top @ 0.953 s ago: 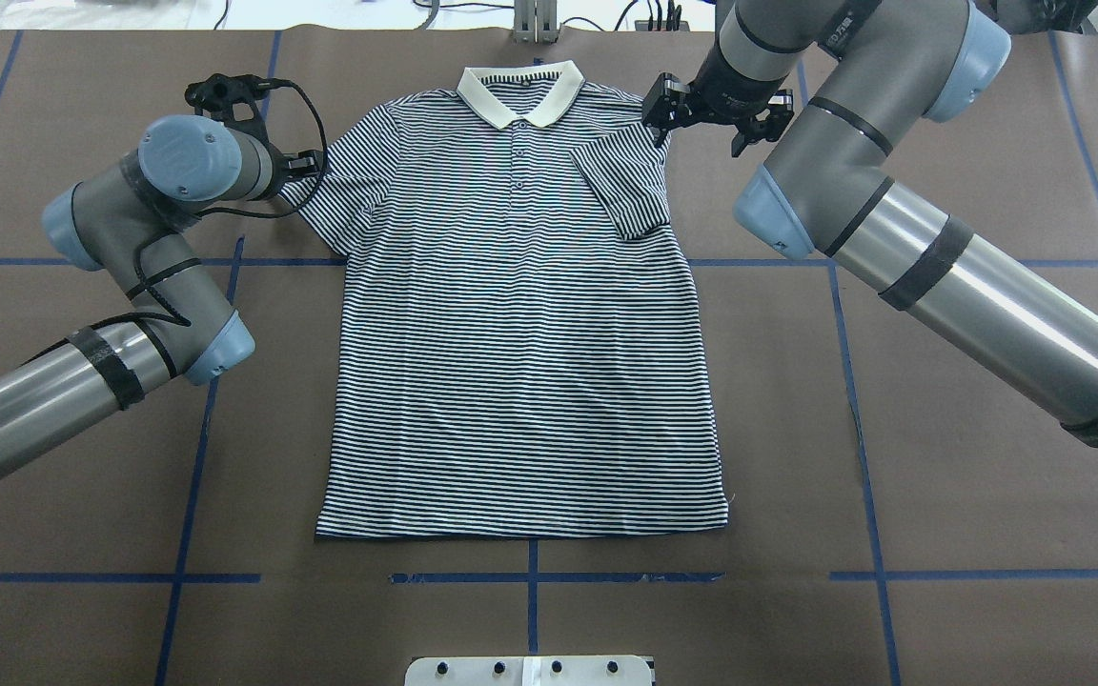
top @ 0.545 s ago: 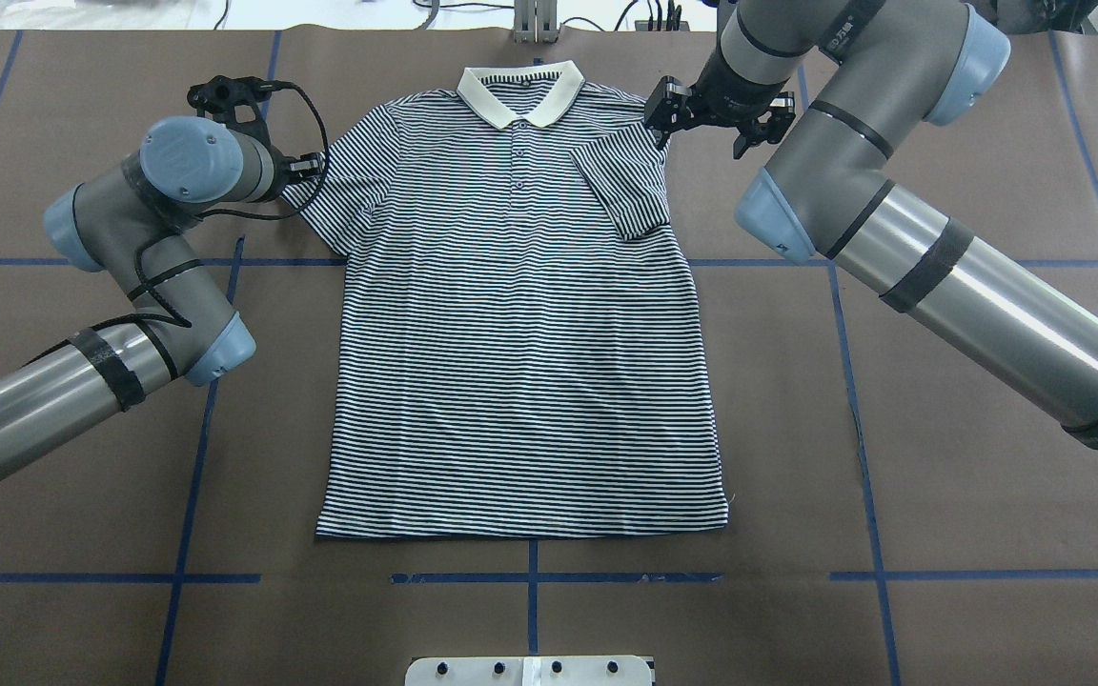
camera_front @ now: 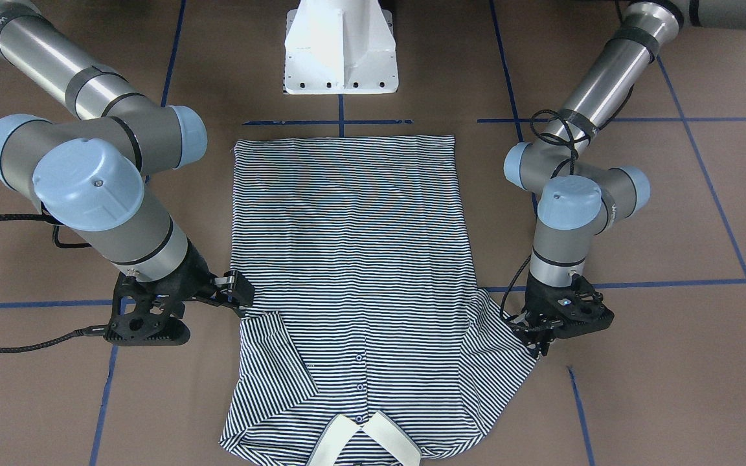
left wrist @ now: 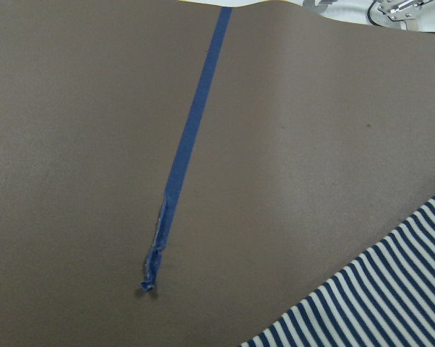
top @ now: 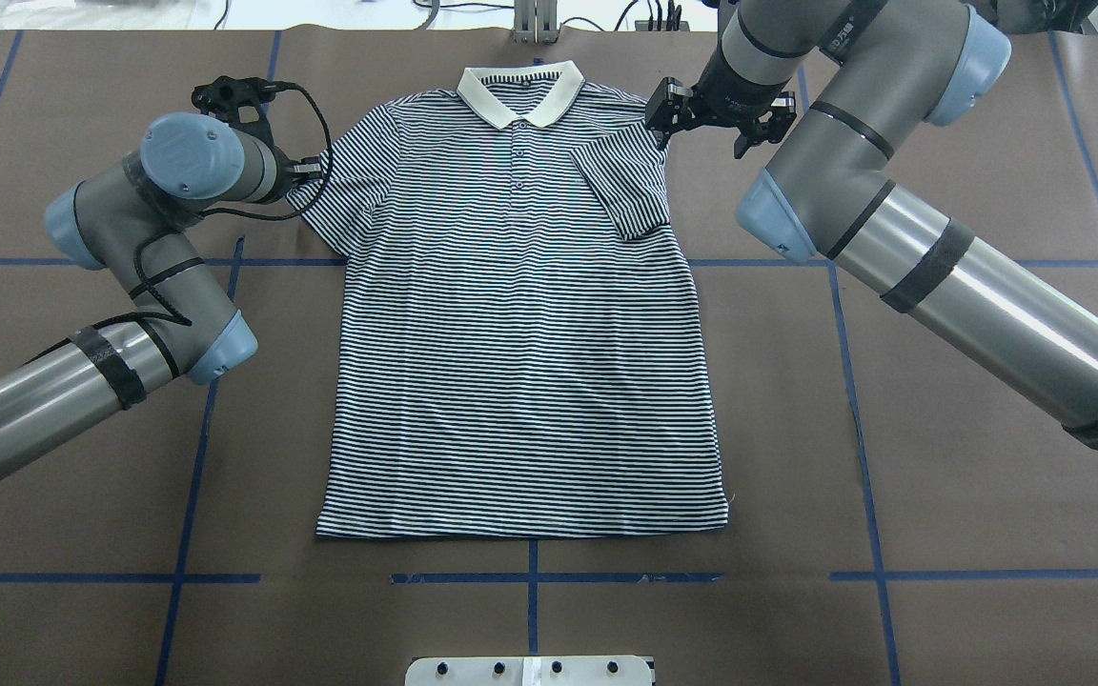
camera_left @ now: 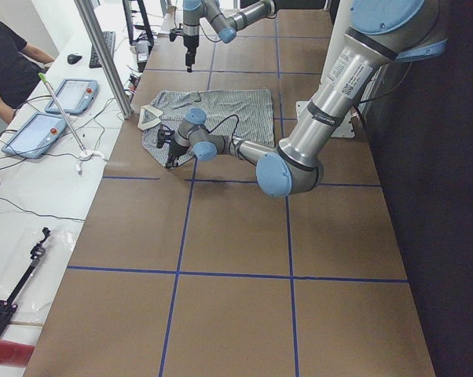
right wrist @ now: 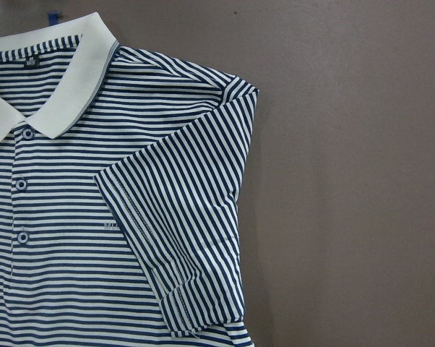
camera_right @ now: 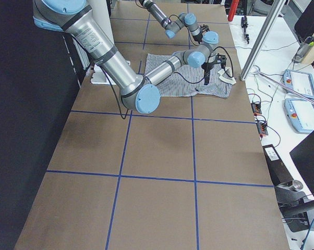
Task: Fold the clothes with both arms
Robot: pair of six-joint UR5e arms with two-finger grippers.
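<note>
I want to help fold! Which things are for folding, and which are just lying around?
For the job: shirt, left gripper, right gripper.

Just lying about: white stand, tablets on the side bench, blue tape lines.

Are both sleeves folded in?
No, the right sleeve is folded onto the shirt front, but the left sleeve lies flat, spread outward.

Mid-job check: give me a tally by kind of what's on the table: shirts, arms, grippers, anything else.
Polo shirt: 1
Robot arms: 2 (left arm, right arm)
Grippers: 2 (left gripper, right gripper)
White pedestal base: 1
Total: 6
</note>
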